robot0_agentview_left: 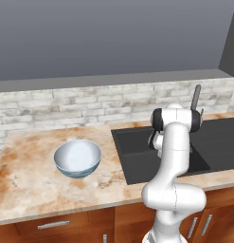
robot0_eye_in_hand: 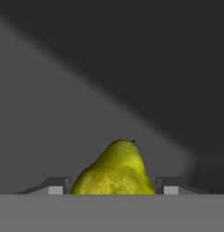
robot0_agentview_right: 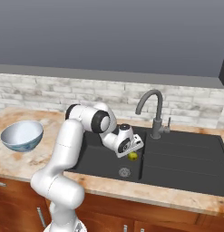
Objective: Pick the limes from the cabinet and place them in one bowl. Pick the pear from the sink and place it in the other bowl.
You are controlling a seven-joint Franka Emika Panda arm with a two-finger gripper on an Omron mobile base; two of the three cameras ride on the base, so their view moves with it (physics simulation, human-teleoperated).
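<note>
The yellow-green pear (robot0_eye_in_hand: pixel 114 170) lies in the dark grey sink (robot0_agentview_right: pixel 181 158), on the basin floor near the divider, just above the round drain (robot0_agentview_right: pixel 124 171). My gripper (robot0_agentview_right: pixel 131 152) reaches down into the left basin, and its two fingertips (robot0_eye_in_hand: pixel 57 186) press against the sides of the pear (robot0_agentview_right: pixel 133 156). The pale blue-white bowl (robot0_agentview_left: pixel 77 158) stands empty on the counter left of the sink (robot0_agentview_left: pixel 137 154). The limes and the cream bowl are out of view.
A slim dark grey tap (robot0_agentview_right: pixel 154 113) rises behind the sink, just right of my hand. The marbled counter (robot0_agentview_left: pixel 33 180) runs left to the blue bowl (robot0_agentview_right: pixel 21 135). A pale brick wall (robot0_agentview_left: pixel 66 107) backs the counter.
</note>
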